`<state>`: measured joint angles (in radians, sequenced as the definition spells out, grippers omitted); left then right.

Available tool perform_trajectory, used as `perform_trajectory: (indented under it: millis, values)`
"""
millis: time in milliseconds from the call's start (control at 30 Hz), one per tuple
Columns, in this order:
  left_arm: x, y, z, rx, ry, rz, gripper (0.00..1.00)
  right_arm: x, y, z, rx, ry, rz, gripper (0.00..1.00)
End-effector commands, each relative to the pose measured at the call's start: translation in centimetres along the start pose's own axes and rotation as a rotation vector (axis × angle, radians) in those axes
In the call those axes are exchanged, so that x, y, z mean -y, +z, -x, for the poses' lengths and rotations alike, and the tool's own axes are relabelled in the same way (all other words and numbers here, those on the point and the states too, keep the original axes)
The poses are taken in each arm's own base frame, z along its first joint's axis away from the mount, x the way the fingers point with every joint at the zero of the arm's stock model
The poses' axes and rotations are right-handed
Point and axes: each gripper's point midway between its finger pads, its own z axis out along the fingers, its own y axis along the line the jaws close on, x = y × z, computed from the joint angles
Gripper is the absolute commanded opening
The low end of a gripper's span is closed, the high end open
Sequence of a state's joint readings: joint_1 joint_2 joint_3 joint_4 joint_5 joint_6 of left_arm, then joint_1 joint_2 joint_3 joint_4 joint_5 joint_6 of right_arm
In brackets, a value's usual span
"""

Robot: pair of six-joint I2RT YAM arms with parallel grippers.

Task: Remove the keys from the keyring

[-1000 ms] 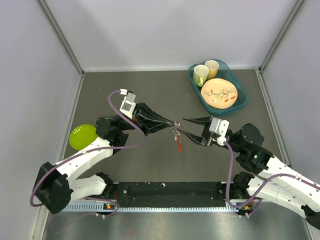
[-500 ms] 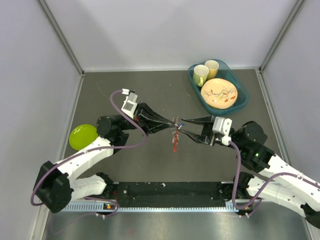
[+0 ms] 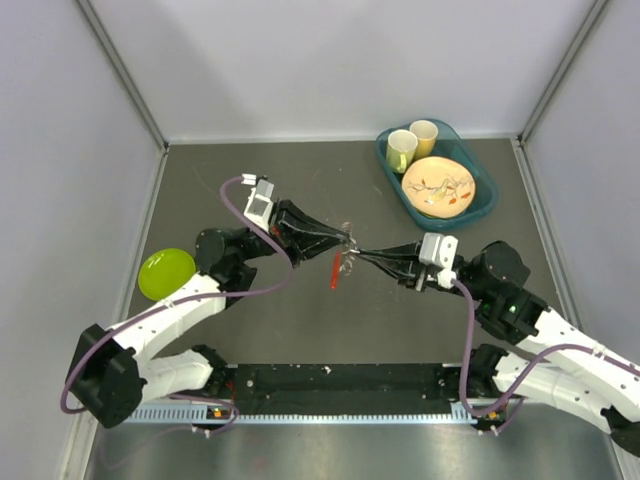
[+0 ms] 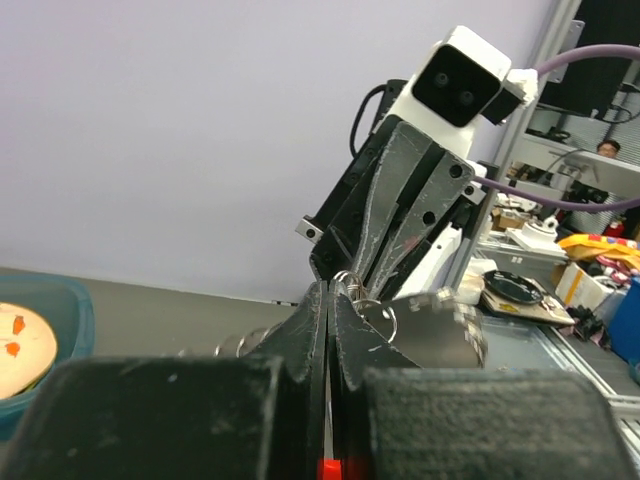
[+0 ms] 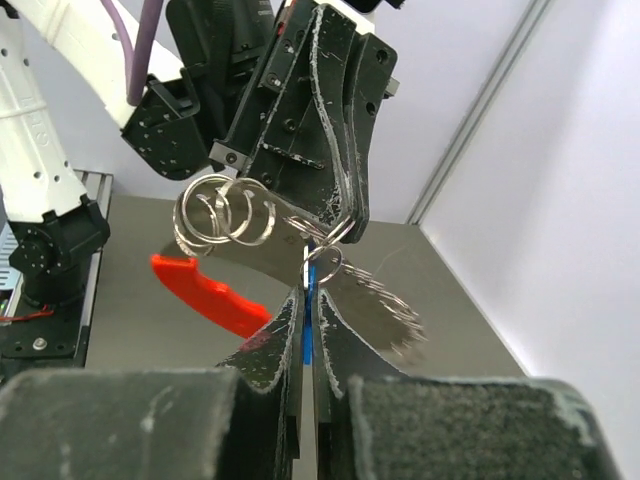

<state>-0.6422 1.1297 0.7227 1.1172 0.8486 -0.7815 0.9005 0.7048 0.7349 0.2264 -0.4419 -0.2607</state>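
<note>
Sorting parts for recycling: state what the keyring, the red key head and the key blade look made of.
The keyring: thin silver wire coils with bright glints, likely steel. The red key head: matte, evenly coloured, likely plastic. The key blade: flat, silvery, shiny metal; it is blurred, so the alloy is unclear.

Bright, even overhead light, soft shadows; blurred near foregrounds in both wrist views.

A dark grey table carries a green plate at its left edge. A teal tray at back right holds two cups and a dish
</note>
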Motion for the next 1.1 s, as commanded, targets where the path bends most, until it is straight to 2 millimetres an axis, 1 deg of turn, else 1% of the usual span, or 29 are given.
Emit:
perform_trajectory:
  millis: [0, 67, 133, 200, 233, 300, 367, 400, 467, 500, 633, 800, 867, 933, 967, 1067]
  values:
    - [-0.9, -0.1, 1.2, 0.052, 0.032, 0.089, 0.00, 0.8, 0.5, 1.6, 0.042, 0.018, -0.031, 0.00]
    - [-1.5, -0.2, 1.2, 0.062, 0.033, 0.119, 0.00, 1.5, 0.7, 1.2, 0.023, 0.035, -0.068, 0.00]
    - [-1.4, -0.4, 1.1, 0.065, 0.032, 0.121, 0.00, 2.2, 1.1, 0.6, 0.003, 0.052, -0.100, 0.00]
    - [-1.3, -0.4, 0.7, 0.056, 0.019, 0.113, 0.00, 2.5, 1.4, 0.6, 0.006, 0.074, -0.121, 0.00]
    - [-1.3, -0.6, 0.5, 0.056, 0.011, 0.119, 0.00, 2.9, 1.6, 0.2, -0.004, 0.084, -0.139, 0.00]
    - [-1.4, -0.7, 0.5, 0.071, 0.004, 0.134, 0.00, 3.2, 1.8, 0.3, -0.008, 0.100, -0.149, 0.00]
    - [-1.7, -1.0, 0.2, 0.074, -0.007, 0.161, 0.00, 3.3, 2.1, -0.6, -0.039, 0.119, -0.158, 0.00]
    - [-1.8, -1.0, 0.5, 0.085, -0.001, 0.178, 0.00, 3.5, 2.2, -0.8, -0.048, 0.128, -0.167, 0.00]
    - [-2.6, -1.3, -0.1, 0.069, -0.008, 0.221, 0.00, 3.9, 2.3, -1.5, -0.078, 0.138, -0.188, 0.00]
    - [-2.9, -1.5, 0.1, 0.077, -0.007, 0.249, 0.00, 3.9, 2.3, -1.7, -0.087, 0.144, -0.194, 0.00]
    - [-3.4, -1.7, -0.8, 0.062, -0.015, 0.274, 0.00, 4.7, 2.3, -1.6, -0.085, 0.146, -0.236, 0.00]
    - [-3.8, -1.9, -2.3, 0.034, -0.030, 0.281, 0.00, 4.8, 2.5, -1.2, -0.073, 0.169, -0.235, 0.00]
    - [-3.8, -2.0, -2.6, 0.026, -0.025, 0.281, 0.00, 4.7, 2.5, -1.5, -0.084, 0.177, -0.235, 0.00]
    - [-3.8, -2.0, -2.7, 0.022, -0.020, 0.280, 0.00, 4.2, 2.4, -1.4, -0.072, 0.177, -0.214, 0.00]
    - [-3.9, -2.0, -2.7, 0.020, -0.020, 0.281, 0.00, 4.0, 2.3, -1.7, -0.073, 0.185, -0.212, 0.00]
    - [-3.8, -2.0, -2.6, 0.021, -0.019, 0.280, 0.00, 3.7, 2.2, -1.7, -0.063, 0.190, -0.205, 0.00]
